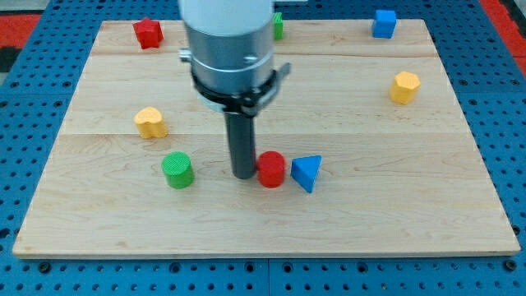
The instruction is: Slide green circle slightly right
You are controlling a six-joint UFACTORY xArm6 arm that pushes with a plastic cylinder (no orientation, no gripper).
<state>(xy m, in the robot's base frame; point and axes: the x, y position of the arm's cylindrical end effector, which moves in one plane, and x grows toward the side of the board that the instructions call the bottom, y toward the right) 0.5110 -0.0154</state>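
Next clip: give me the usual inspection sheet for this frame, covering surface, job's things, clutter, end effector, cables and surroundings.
Surface: wooden board, flat, nothing stacked on it.
Job's things: green circle at the view's lower left, standing alone.
Clutter: red circle beside a blue triangle; yellow block left; yellow block right; red block, blue block and a green block, mostly hidden by the arm, along the top edge.
End effector: my tip is on the board to the right of the green circle, apart from it, right against the red circle's left side.
Cables: nothing seen.
Surroundings: blue perforated base around the board; red area at the top corners.
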